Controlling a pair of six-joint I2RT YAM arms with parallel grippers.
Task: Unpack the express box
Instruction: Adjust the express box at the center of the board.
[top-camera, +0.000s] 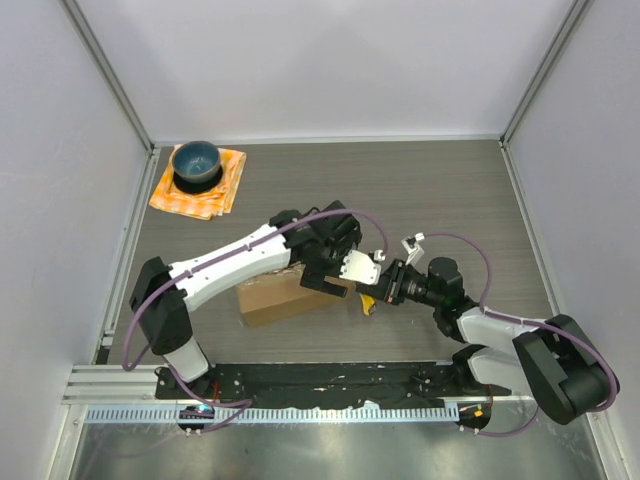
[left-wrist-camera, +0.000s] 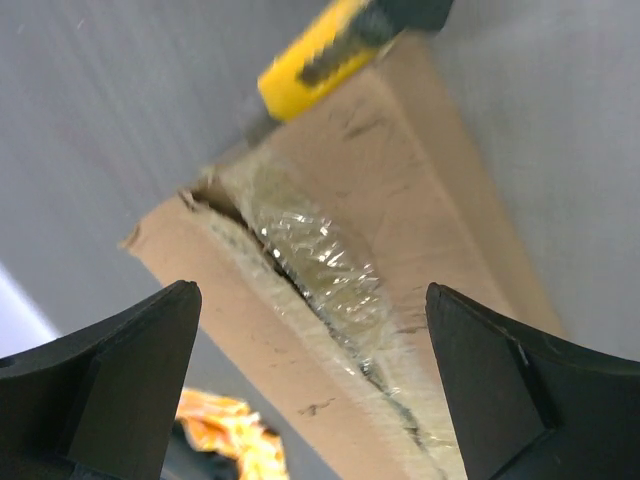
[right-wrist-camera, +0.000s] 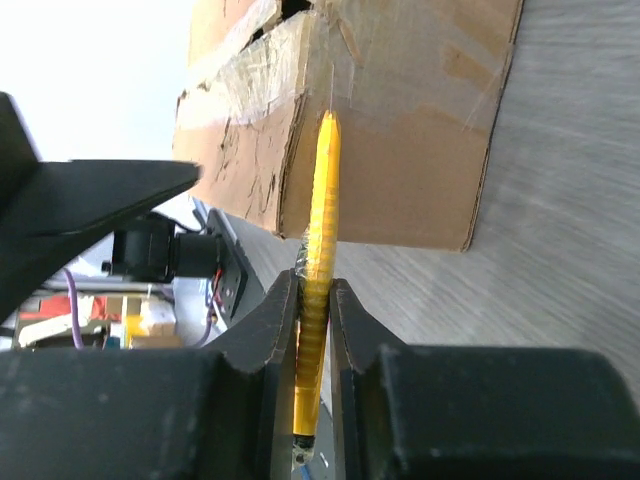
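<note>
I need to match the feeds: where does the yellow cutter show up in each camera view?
Top external: just right of centre, the yellow cutter sits at the right end of the express box.
Left wrist: top edge, near the middle, by the box's upper end.
Right wrist: centre, seen edge-on, clamped in the right hand, tip toward the box.
Shared landmark: the brown express box, visible in all three.

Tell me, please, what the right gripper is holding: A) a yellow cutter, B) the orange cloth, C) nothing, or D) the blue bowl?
A: the right gripper is shut on the yellow cutter, whose tip is at the taped end of the box.
</note>
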